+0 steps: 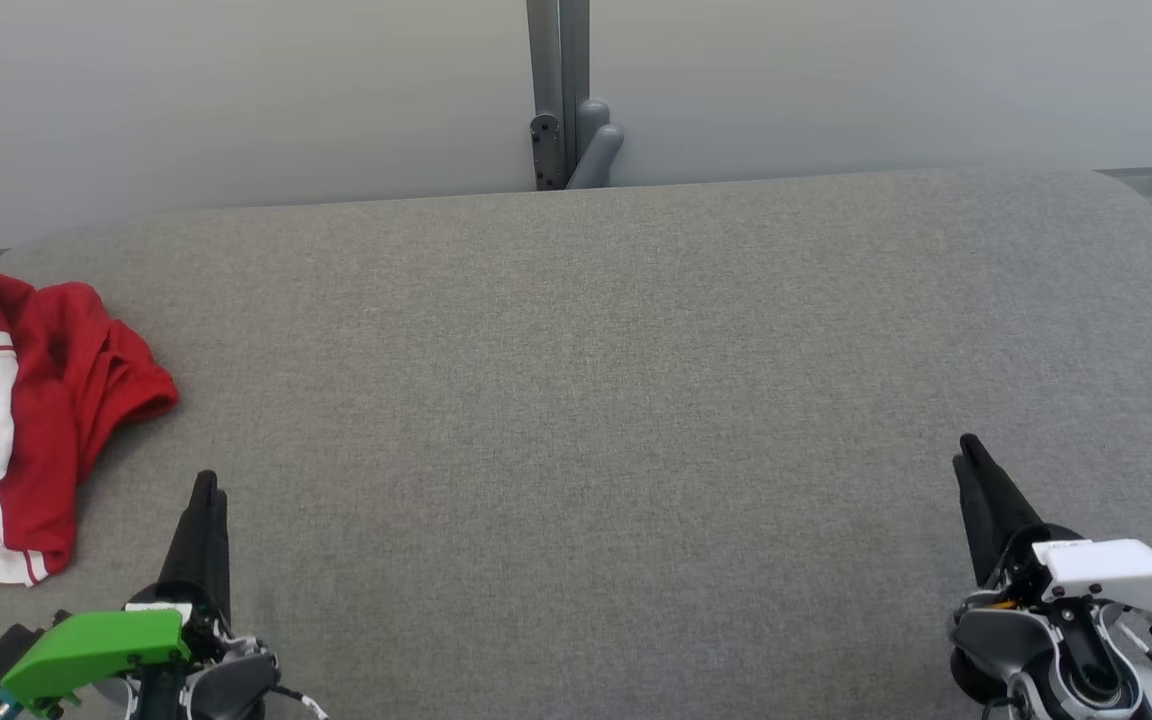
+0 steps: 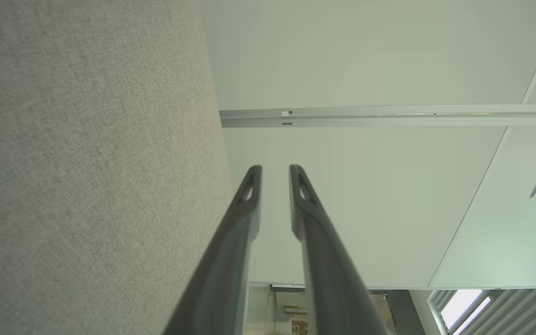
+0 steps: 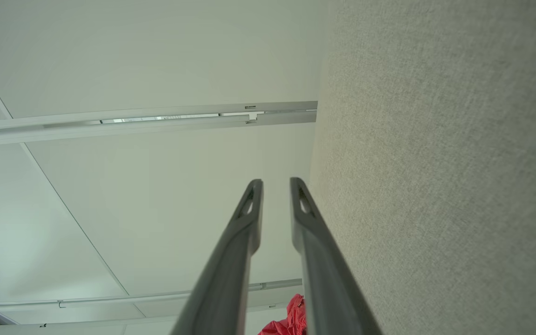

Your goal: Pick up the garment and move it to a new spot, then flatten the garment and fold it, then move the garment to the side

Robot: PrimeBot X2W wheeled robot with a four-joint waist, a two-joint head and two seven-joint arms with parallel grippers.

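Observation:
The garment (image 1: 46, 400), red with white panels and red-striped white trim, lies crumpled at the left edge of the grey fabric surface (image 1: 586, 400). My left gripper (image 1: 206, 482) stands at the lower left, just right of and nearer than the garment, not touching it. Its dark fingers (image 2: 249, 195) stand a narrow gap apart around nothing; the gripper (image 2: 275, 170) points along the surface. My right gripper (image 1: 968, 447) is at the lower right, far from the garment, and also (image 3: 276, 183) narrowly open and empty. A bit of the red garment (image 3: 291, 321) shows beyond it.
A pale wall runs behind the surface, with a grey post and bracket (image 1: 566, 130) at the middle of the far edge. The surface's rounded corners fall away at the far left and far right (image 1: 1136, 200).

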